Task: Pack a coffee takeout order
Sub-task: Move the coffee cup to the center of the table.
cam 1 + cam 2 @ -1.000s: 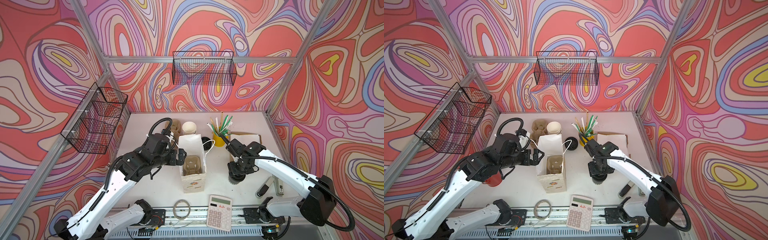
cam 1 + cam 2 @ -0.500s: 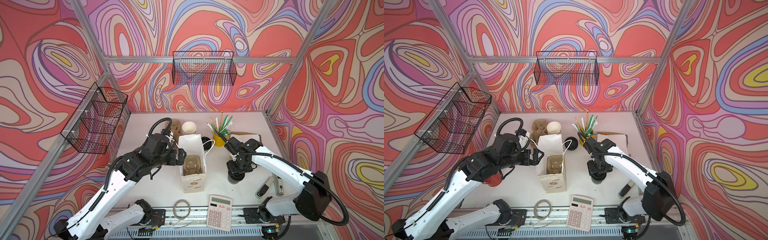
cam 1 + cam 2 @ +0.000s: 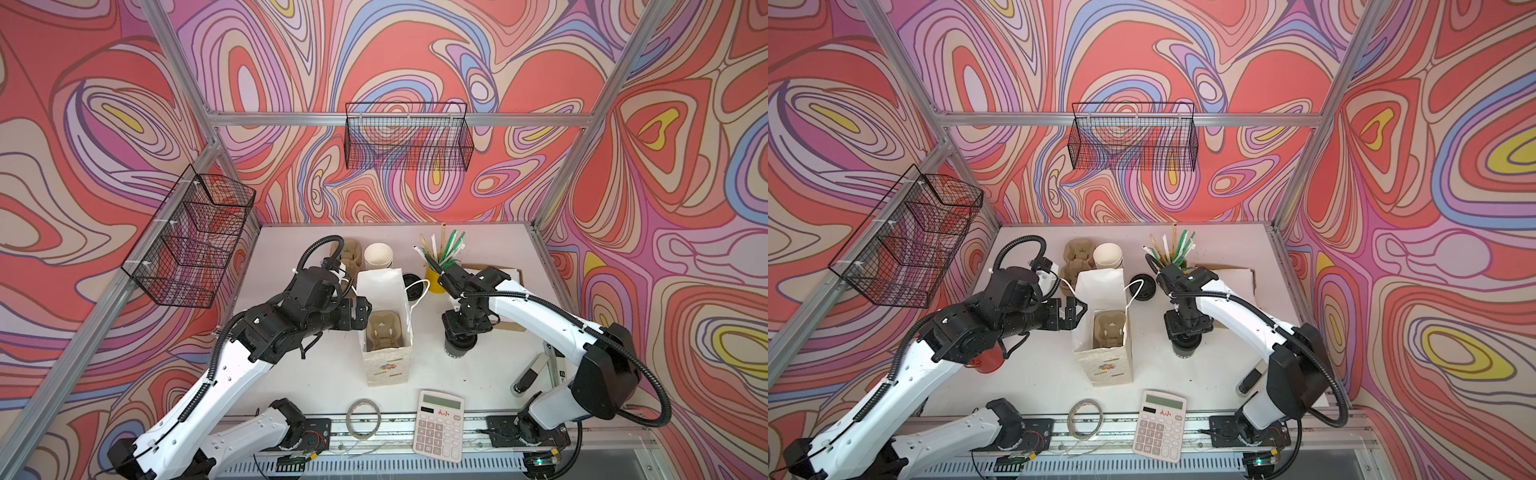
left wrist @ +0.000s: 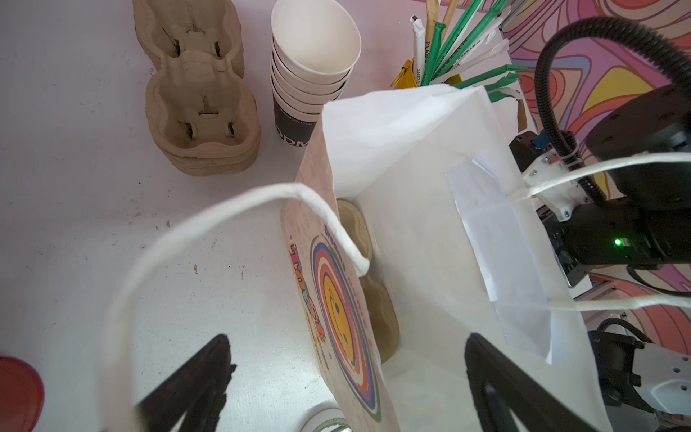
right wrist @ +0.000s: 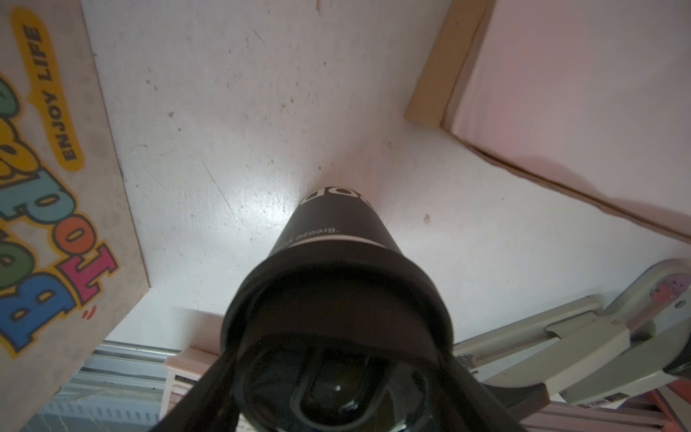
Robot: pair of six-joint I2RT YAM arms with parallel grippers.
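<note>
The white printed paper bag (image 3: 386, 365) stands open mid-table with the tan pulp carrier (image 3: 384, 330) at its bottom, seen in both top views. My left gripper (image 3: 361, 311) is open at the bag's left rim. In the left wrist view its fingers (image 4: 198, 381) straddle the bag wall (image 4: 411, 224), one outside and one inside, without clamping it. The black lidded cup (image 3: 459, 347) is carried by my right gripper, right of the bag. My right gripper (image 3: 465, 328) holds it from above, part open around the cup's lid; in the right wrist view the cup (image 5: 336, 232) sits between the jaws.
Behind the bag are a stack of spare carriers (image 3: 347, 253), stacked white-lined cups (image 3: 378, 255), a loose black lid (image 3: 411, 284) and the yellow straw pot (image 3: 434, 278). A calculator (image 3: 440, 424) and tape ring (image 3: 363, 417) lie at the front edge. A red cup (image 3: 986, 361) sits under my left arm.
My right gripper has carried the cup a little way and its arm has shifted a little. The left arm and the bag have stayed still.
</note>
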